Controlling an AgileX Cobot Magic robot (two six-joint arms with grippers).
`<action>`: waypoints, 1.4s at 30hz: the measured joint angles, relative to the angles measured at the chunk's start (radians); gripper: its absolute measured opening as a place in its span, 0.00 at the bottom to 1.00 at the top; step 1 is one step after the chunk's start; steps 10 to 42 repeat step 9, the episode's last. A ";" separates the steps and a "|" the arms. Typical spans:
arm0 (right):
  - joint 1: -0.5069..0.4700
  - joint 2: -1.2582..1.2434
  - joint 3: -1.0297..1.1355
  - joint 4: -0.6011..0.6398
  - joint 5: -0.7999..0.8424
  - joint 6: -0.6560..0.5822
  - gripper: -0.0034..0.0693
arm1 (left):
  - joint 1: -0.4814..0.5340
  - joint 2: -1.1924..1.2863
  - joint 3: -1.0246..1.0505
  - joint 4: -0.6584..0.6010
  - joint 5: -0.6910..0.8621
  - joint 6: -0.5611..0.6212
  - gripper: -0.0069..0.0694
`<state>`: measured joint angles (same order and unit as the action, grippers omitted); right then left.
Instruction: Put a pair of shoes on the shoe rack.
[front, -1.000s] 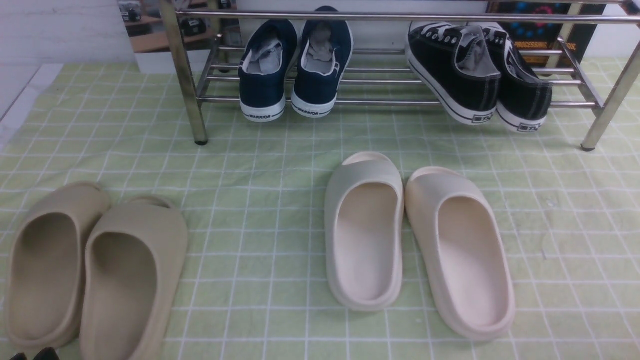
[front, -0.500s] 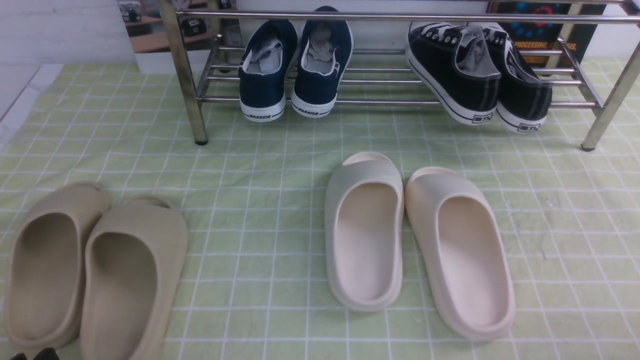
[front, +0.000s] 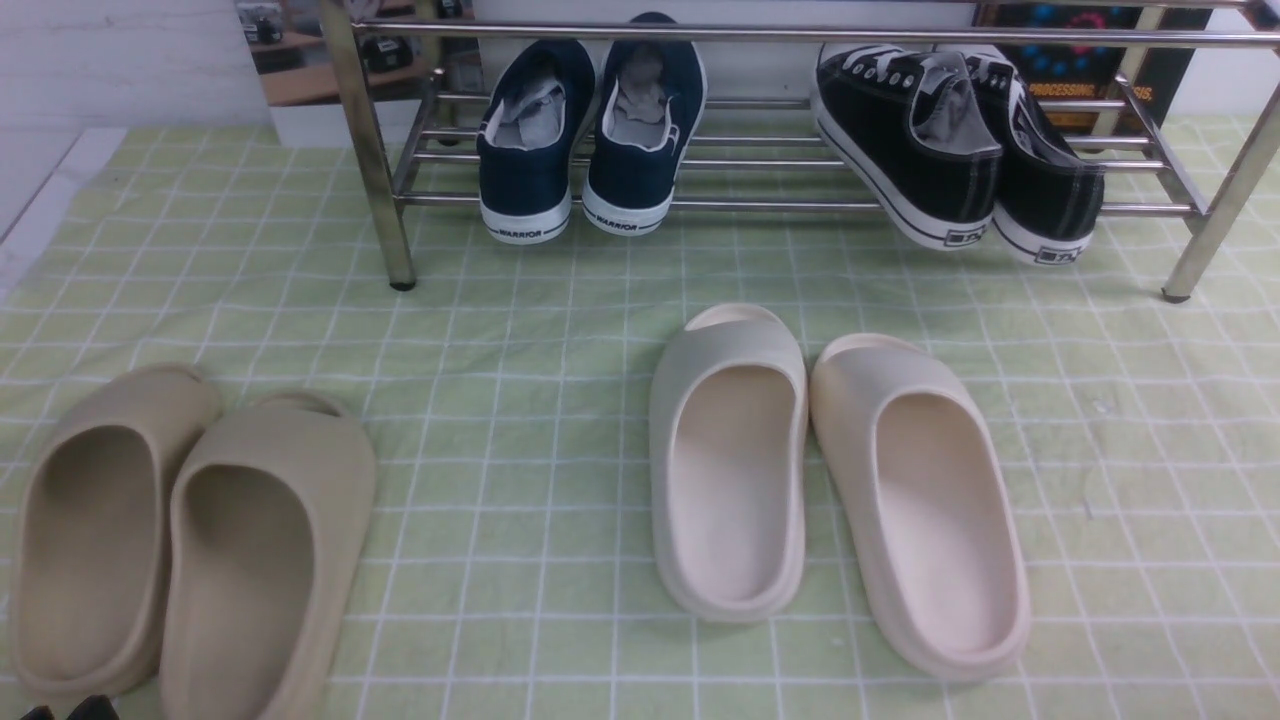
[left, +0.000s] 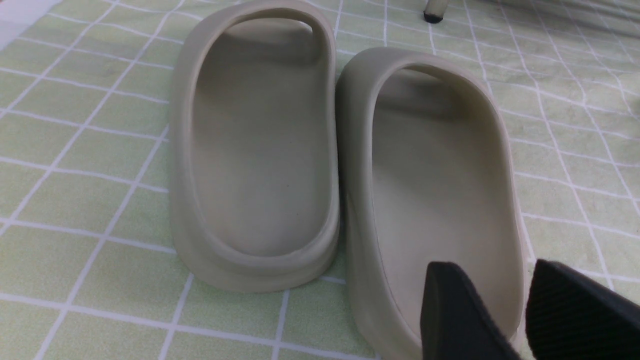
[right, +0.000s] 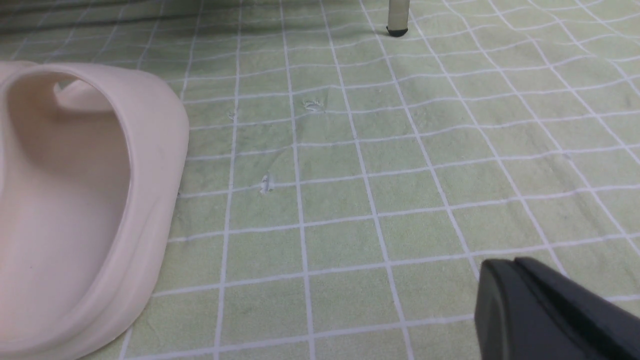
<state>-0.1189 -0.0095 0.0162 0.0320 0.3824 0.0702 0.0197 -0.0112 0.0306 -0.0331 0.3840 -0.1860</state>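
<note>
Black sneakers (front: 955, 150) on shoe rack (front: 800, 32), left gripper (left: 525, 305) parted, empty, right gripper (right: 520, 270) closed, empty.

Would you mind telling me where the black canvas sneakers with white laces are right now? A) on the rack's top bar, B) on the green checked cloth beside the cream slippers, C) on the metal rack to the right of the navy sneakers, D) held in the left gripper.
C: the black canvas sneakers rest on the lower bars of the shoe rack, right of the navy sneakers, heels overhanging toward the camera.
</note>
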 joint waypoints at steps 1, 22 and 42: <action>0.000 0.000 0.000 0.000 0.000 0.000 0.09 | 0.000 0.000 0.000 0.000 0.000 0.000 0.40; 0.000 0.000 0.000 0.000 0.000 0.000 0.10 | 0.000 0.000 0.000 0.000 0.000 0.000 0.40; 0.000 0.000 0.000 0.000 0.000 0.000 0.10 | 0.000 0.000 0.000 0.000 0.000 0.000 0.40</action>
